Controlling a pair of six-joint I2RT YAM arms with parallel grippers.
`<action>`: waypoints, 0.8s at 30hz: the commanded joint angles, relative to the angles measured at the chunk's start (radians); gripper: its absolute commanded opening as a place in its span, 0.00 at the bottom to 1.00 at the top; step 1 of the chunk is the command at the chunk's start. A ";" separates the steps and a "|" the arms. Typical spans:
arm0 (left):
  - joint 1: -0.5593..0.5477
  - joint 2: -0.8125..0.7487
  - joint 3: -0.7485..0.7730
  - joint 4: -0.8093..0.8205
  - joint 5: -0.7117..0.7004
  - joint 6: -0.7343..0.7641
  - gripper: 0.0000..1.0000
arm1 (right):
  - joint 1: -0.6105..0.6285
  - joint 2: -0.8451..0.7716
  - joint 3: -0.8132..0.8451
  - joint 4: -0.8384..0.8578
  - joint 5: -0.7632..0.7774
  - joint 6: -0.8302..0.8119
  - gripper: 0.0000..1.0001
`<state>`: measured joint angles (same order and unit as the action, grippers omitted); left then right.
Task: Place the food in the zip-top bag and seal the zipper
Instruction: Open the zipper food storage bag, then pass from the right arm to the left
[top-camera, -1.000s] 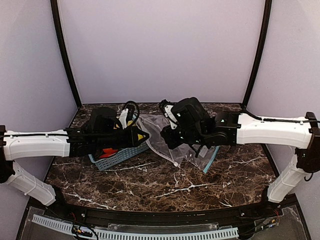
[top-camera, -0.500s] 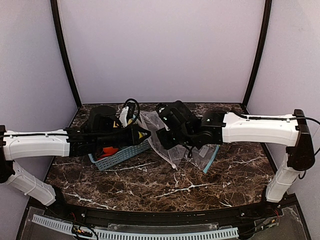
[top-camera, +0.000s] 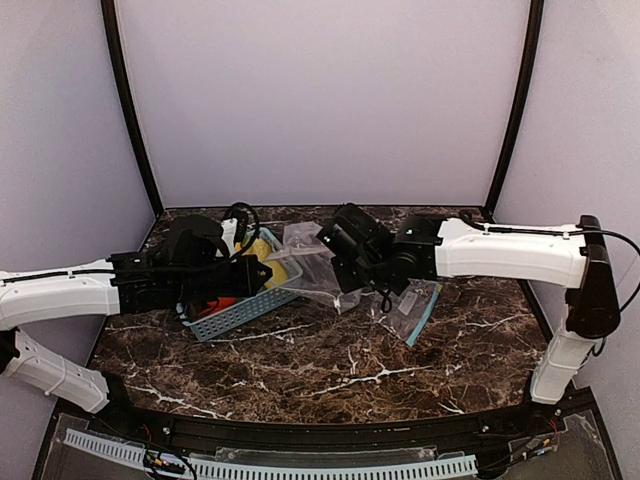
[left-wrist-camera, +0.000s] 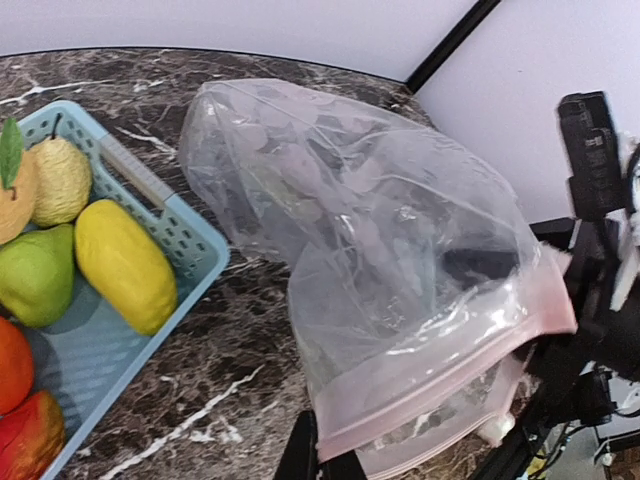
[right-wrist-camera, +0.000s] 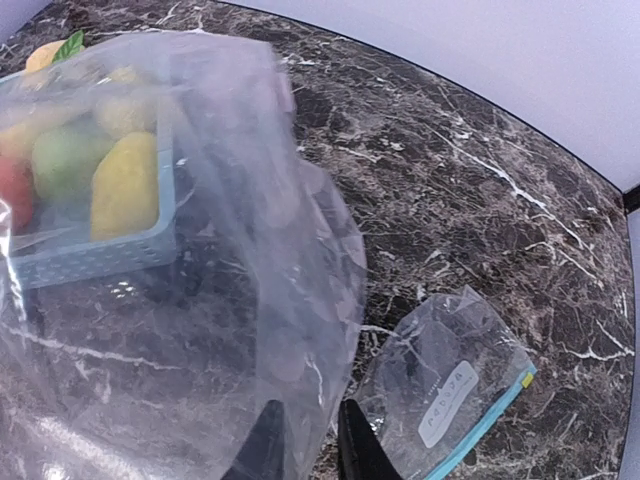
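Marble worktop (top-camera: 350, 370), zip-top bag (left-wrist-camera: 380, 250) held up.
Left tool (left-wrist-camera: 322, 456) clamps its rim; right tool (right-wrist-camera: 310, 430) I can't tell; I'd stretch it wide open.

1. Your zip-top bag (left-wrist-camera: 400, 230) is thin, clear plastic film, crinkled and shiny, with a pink zipper strip.
2. The basket (left-wrist-camera: 190, 240) is light-blue perforated plastic.
3. The yellow fruit (left-wrist-camera: 125, 265) and green fruit (left-wrist-camera: 35, 275) look smooth and glossy; the pale round piece (left-wrist-camera: 60, 180) looks rough.
4. The table (top-camera: 330, 370) is dark, white-veined, marble-look and polished.
5. The right arm's shell (top-camera: 520, 250) is smooth white plastic.
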<state>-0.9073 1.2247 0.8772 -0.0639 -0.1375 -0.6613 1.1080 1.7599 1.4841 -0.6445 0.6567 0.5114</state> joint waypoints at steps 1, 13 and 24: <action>-0.002 -0.025 -0.027 -0.230 -0.170 0.014 0.01 | -0.016 -0.084 -0.010 -0.084 0.066 0.045 0.12; -0.002 0.034 -0.022 0.106 0.057 0.006 0.31 | 0.006 -0.061 0.030 -0.030 -0.101 0.035 0.02; -0.001 0.113 -0.050 0.287 0.198 -0.095 0.73 | 0.009 -0.011 0.101 -0.022 -0.128 0.054 0.00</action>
<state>-0.9134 1.3293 0.8604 0.1276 -0.0063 -0.7052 1.1130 1.7256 1.5414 -0.6823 0.5369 0.5568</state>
